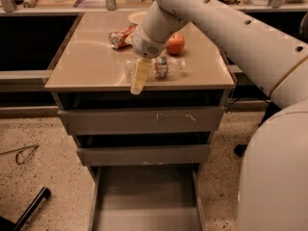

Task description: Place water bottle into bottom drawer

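1. The pale cream gripper (137,84) at the end of the thick white robot arm (226,28) hangs over the front part of the tan-topped desk (86,66), tilted down and to the left in the camera view, with its tip at the desk's front edge.
2. The gripper is spread; it shows as two cream fingers.
3. The small clear crinkly plastic water bottle (168,67) with a dark label band lies on its side on the desk, lengthwise across the view.
4. The gripper crosses the bottle's left end in the view, and the rest of the bottle reaches out to the gripper's right. Whether they touch cannot be told.
5. Behind the bottle, a round red apple (175,44) sits on the desk, and a crushed red soda can (120,36) lies further left.
6. The wide grey metal bottom drawer (144,201) is pulled out below the two scuffed grey upper drawers (142,121), well below the bottle.
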Tool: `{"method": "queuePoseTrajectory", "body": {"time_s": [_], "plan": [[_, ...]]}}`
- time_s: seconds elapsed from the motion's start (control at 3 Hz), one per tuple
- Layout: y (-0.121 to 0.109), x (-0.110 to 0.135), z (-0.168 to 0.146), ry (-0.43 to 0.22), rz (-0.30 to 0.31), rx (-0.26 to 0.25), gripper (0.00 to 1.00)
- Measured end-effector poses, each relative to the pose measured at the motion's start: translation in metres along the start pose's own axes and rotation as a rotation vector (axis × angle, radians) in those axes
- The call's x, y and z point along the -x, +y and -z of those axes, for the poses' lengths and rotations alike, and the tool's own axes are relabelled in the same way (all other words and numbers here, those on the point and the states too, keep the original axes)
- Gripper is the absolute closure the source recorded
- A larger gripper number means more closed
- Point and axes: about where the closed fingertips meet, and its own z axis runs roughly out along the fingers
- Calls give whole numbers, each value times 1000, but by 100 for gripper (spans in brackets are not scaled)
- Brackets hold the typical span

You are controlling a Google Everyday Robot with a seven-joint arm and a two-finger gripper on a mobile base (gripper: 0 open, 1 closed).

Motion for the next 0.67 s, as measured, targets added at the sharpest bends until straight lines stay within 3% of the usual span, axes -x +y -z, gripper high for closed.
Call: {"method": "queuePoseTrajectory", "body": {"time_s": [0.33, 0.67], "plan": [[-5, -3, -5, 14, -12, 5, 0], [-14, -15, 3, 27, -23, -42, 0]]}}
